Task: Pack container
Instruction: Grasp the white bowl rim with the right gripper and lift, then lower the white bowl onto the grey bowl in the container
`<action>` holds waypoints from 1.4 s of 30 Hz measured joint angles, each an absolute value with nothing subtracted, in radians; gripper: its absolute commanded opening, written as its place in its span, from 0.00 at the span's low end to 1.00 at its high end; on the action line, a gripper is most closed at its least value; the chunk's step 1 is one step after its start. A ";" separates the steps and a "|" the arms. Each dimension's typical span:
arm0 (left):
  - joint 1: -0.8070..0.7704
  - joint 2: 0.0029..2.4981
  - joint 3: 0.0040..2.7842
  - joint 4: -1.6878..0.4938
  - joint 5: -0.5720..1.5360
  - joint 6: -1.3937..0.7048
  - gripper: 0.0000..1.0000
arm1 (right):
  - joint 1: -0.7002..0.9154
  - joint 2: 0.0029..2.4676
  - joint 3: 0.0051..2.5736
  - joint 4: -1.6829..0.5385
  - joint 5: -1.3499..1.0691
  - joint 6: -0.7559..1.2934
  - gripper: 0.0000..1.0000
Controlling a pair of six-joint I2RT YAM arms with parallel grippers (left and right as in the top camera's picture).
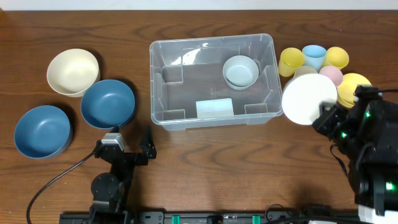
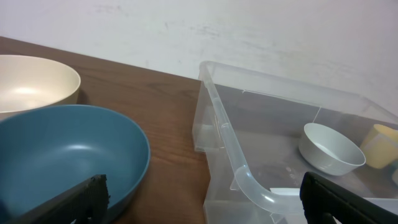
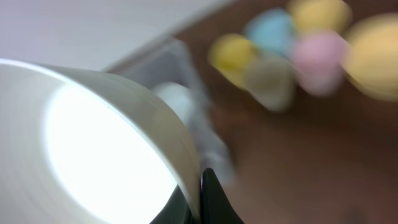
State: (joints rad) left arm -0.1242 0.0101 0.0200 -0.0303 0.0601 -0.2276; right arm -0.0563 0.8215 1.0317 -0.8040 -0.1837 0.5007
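Note:
The clear plastic container (image 1: 211, 81) sits at the table's middle, with a pale blue bowl (image 1: 240, 71) inside at its right; both show in the left wrist view, container (image 2: 249, 180) and bowl (image 2: 329, 149). My right gripper (image 1: 328, 118) is shut on the rim of a white bowl (image 1: 309, 99), held just right of the container; the bowl fills the left part of the right wrist view (image 3: 106, 143), pinched at its rim (image 3: 198, 186). My left gripper (image 1: 132, 146) is open and empty, low in front of the container's left corner, its fingers (image 2: 202, 199) spread wide.
A cream bowl (image 1: 73, 71), a dark blue bowl (image 1: 107, 102) and a lighter blue bowl (image 1: 42, 130) lie on the left. Several small yellow, blue and pink cups (image 1: 314, 59) and a yellow bowl (image 1: 354, 87) cluster at the right.

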 measured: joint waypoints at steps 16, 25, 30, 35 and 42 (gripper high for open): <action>-0.124 0.010 0.020 -0.030 0.060 -0.228 0.98 | 0.149 1.398 1.261 -0.624 -0.239 0.426 0.01; -0.124 0.010 0.020 -0.030 0.060 -0.228 0.98 | 0.251 1.734 1.433 -0.628 -0.176 0.381 0.01; -0.124 0.010 0.020 -0.030 0.060 -0.228 0.98 | 0.297 1.828 1.453 -0.629 -0.090 0.377 0.02; -0.124 0.010 0.020 -0.030 0.060 -0.228 0.98 | 0.306 1.882 1.453 -0.625 -0.010 0.377 0.01; -0.124 0.010 0.020 -0.030 0.060 -0.228 0.98 | 0.306 1.893 1.454 -0.607 0.056 0.378 0.06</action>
